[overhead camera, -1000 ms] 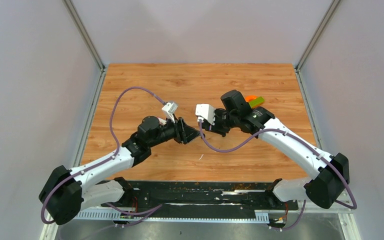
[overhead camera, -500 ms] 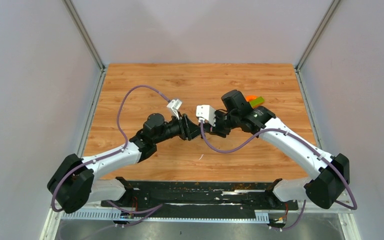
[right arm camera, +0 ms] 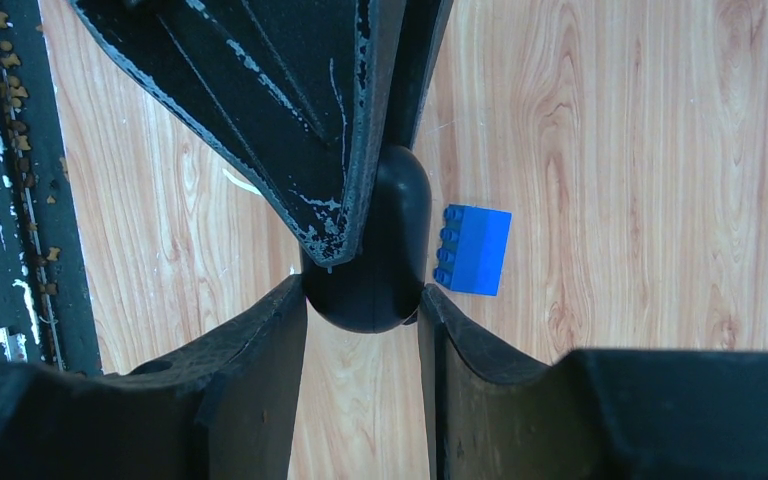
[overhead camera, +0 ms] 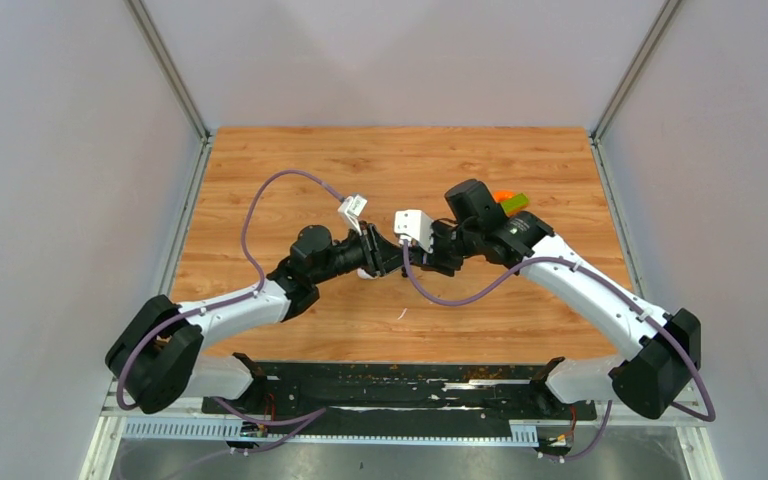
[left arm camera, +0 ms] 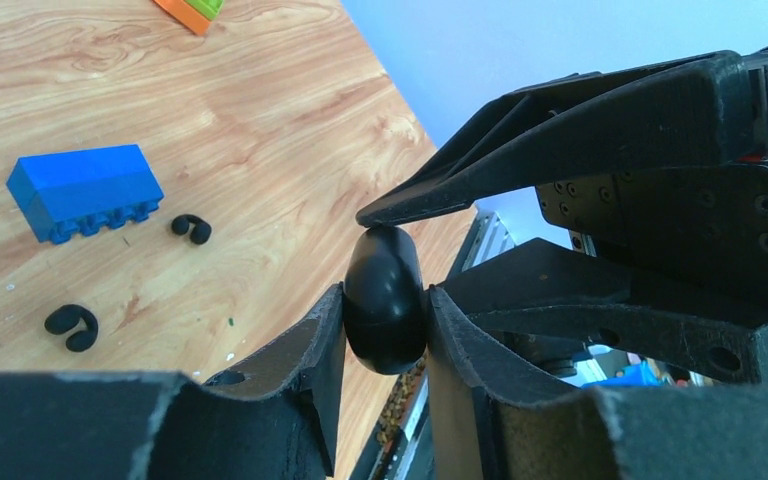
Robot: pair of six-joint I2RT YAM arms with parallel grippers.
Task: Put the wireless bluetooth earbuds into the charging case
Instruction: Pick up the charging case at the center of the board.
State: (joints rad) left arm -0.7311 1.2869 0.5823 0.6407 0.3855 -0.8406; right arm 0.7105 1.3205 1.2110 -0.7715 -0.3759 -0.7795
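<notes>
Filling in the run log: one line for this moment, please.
left hand: shut on case | right hand: shut on case | earbuds: two black, on table near blue block

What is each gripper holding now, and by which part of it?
Both hold one black case: left gripper pinches one end by its sides, right gripper the opposite end.

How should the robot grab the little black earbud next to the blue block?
Probably from straight above. The earbud lies flat on the table as a small open curl, so there is nothing to get under. Pinch across the curl on the two sides not facing the blue block, which sits close by.
</notes>
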